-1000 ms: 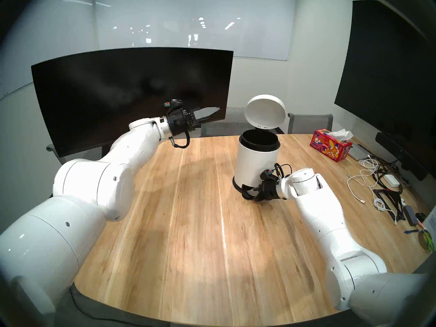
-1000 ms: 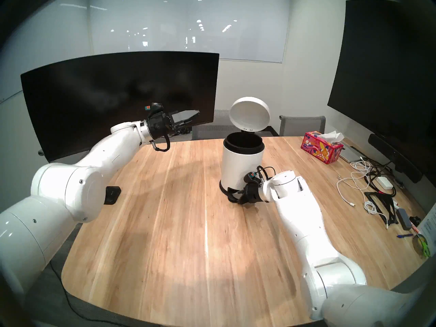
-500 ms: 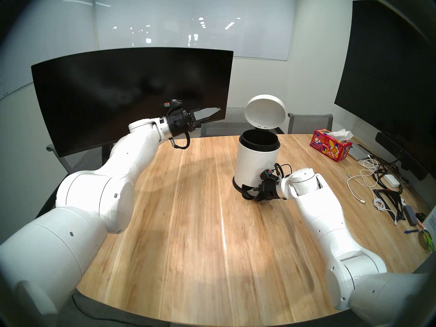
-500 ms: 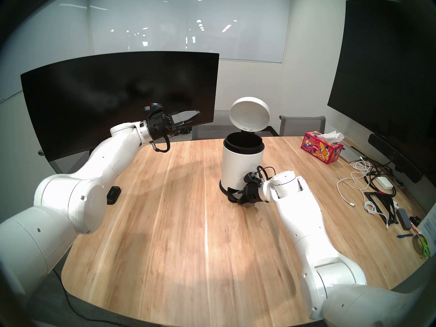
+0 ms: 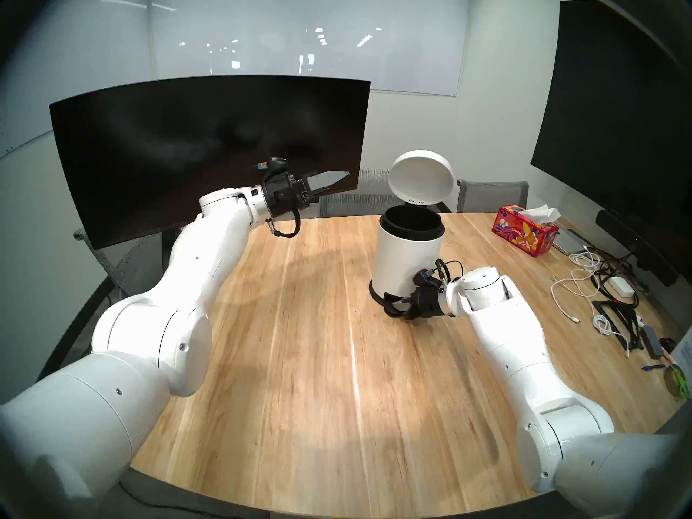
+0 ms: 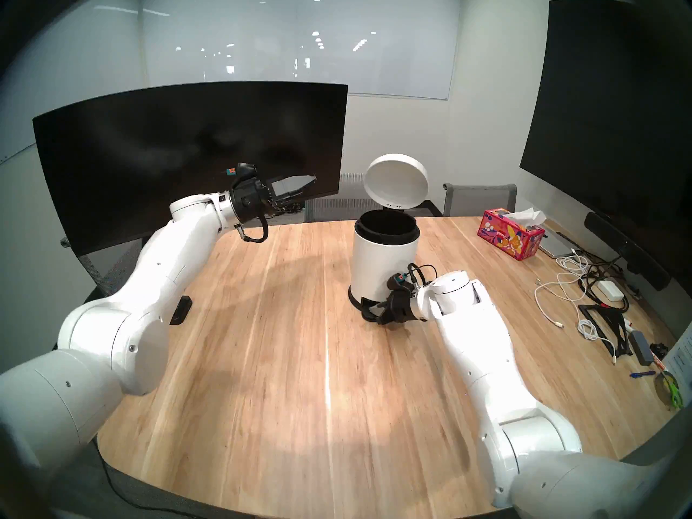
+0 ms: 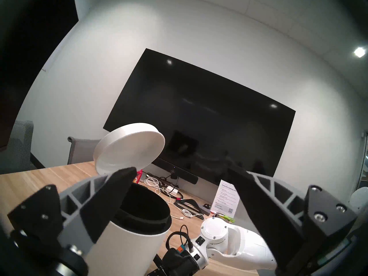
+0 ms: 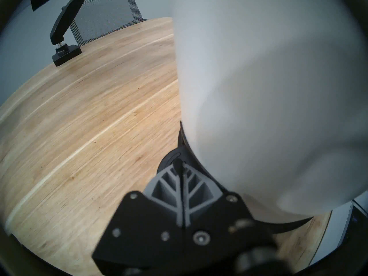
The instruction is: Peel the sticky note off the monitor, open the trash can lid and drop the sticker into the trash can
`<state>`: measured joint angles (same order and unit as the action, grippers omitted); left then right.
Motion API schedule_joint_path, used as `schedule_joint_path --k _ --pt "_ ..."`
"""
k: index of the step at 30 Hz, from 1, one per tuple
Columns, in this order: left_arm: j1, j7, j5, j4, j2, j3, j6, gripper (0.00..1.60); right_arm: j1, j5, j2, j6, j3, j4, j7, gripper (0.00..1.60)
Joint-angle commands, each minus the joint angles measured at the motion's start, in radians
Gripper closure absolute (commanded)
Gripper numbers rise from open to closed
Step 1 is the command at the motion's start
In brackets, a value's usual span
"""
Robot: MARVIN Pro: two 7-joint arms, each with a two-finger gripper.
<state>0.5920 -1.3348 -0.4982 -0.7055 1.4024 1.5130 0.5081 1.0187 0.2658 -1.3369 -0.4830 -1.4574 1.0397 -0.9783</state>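
Observation:
The white trash can (image 5: 406,260) stands mid-table with its lid (image 5: 421,181) raised upright; its inside is dark. My right gripper (image 5: 393,307) is shut, its tips resting on the black pedal (image 8: 169,160) at the can's base. My left gripper (image 5: 339,180) is open and empty, held in the air left of the can, in front of the curved monitor (image 5: 209,151). In the left wrist view the open fingers (image 7: 119,190) frame the can's mouth (image 7: 143,209) below. The sticky note is not in view in any frame.
A red tissue box (image 5: 524,235), loose cables and adapters (image 5: 595,278) lie at the table's right. A large flat display (image 5: 618,113) hangs on the right wall. The monitor arm's clamp (image 6: 179,310) sits at the table's left edge. Chairs stand behind the table.
My left arm's elbow has swung inward and lower, and its open gripper has drawn slightly back to the left. The right arm, can and lid have not moved.

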Motion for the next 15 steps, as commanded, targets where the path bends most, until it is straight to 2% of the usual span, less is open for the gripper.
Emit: schedule_joint_path --k 1,5,7,9,15 --pt "0.039 -0.05 -0.034 -0.114 0.001 0.01 0.044 0.0 0.003 0.005 0.006 -0.002 0.0 0.0 0.003 1.6" --pt "0.069 -0.017 -0.045 -0.171 -0.001 0.017 0.07 0.0 0.005 0.006 0.007 -0.008 0.002 0.013 0.001 1.6" --pt "0.099 0.013 -0.053 -0.228 -0.002 0.025 0.093 0.0 0.008 0.005 0.008 -0.012 0.001 0.022 -0.001 1.6" --pt "0.094 0.01 -0.055 -0.217 -0.002 0.022 0.09 0.0 0.011 0.005 0.01 -0.015 0.0 0.029 -0.002 1.6" --pt "0.137 0.063 -0.07 -0.298 -0.001 0.035 0.126 0.0 0.031 -0.01 0.017 -0.033 -0.024 0.062 -0.012 1.6"
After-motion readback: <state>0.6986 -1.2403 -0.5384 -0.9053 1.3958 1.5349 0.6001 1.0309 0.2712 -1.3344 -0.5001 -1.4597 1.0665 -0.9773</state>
